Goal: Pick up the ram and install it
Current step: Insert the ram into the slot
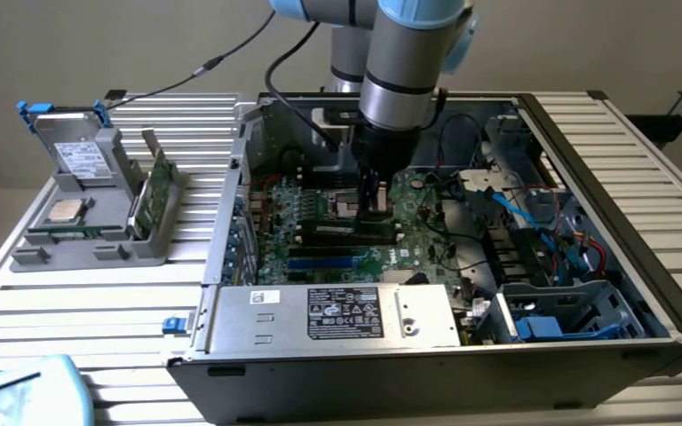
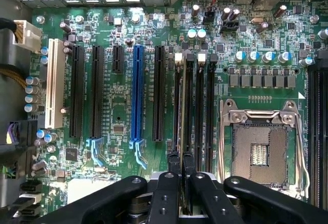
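The power supply label (image 1: 344, 312) carries print and marks, none of it legible.

ram (image 2: 181, 111) | one end hidden inside gripper (image 2: 181, 158) | one face seen in exterior view (edge-on in wrist view)

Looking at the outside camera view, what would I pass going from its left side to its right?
Grey parts holder → green circuit board standing in it → gripper shut on the ram → metal drive cage.

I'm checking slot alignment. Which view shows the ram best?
The wrist view: the ram runs edge-on from between the fingers, lined along the black memory slots. In the exterior view the gripper hides part of it, low over the motherboard.
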You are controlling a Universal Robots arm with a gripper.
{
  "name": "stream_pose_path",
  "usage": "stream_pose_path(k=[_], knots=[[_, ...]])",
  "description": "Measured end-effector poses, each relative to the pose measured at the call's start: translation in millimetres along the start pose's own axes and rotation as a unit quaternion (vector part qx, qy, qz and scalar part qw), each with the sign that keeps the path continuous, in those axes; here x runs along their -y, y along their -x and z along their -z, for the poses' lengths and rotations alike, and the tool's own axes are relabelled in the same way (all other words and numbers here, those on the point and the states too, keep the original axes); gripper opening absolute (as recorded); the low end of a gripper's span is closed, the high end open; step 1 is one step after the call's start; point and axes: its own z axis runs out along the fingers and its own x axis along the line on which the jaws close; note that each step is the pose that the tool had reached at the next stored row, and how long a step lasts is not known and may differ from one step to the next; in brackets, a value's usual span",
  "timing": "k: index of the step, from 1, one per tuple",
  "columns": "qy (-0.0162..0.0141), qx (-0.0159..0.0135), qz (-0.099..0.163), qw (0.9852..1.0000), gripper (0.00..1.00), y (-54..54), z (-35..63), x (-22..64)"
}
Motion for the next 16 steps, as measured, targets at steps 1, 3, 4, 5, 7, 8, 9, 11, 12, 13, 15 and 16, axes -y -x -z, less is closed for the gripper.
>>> stream_pose_path(k=[1, 3, 4, 5, 7, 8, 9, 11, 12, 13, 15, 16], knots=[[0.0000, 0.0000, 0.000, 1.0000, 0.13, 0.0, 0.9, -0.1], [0.0000, 0.0001, 0.000, 1.0000, 0.13, -0.1, 1.9, -0.2], [0.0000, 0.0002, 0.000, 1.0000, 0.13, -0.1, 2.2, -0.3], [-0.0001, 0.0002, 0.000, 1.0000, 0.13, -0.1, 2.3, -0.3], [-0.0003, 0.0002, 0.000, 1.0000, 0.13, -0.1, 2.4, -0.3], [-0.0009, 0.0001, 0.000, 1.0000, 0.13, -0.1, 2.4, -0.3], [-0.0026, 0.0000, 0.000, 1.0000, 0.13, -0.1, 2.5, -0.6], [-0.0069, 0.0001, 0.000, 1.0000, 0.13, 0.1, 2.4, -1.2], [-0.0089, 0.0000, -0.001, 1.0000, 0.13, 0.1, 2.3, -1.7], [-0.0107, 0.0001, -0.001, 0.9999, 0.13, 0.1, 2.3, -2.3], [-0.0135, 0.0000, -0.001, 0.9999, 0.13, 0.1, 2.2, -4.5], [-0.0147, 0.0000, -0.001, 0.9999, 0.13, 0.1, 2.1, -6.2]])
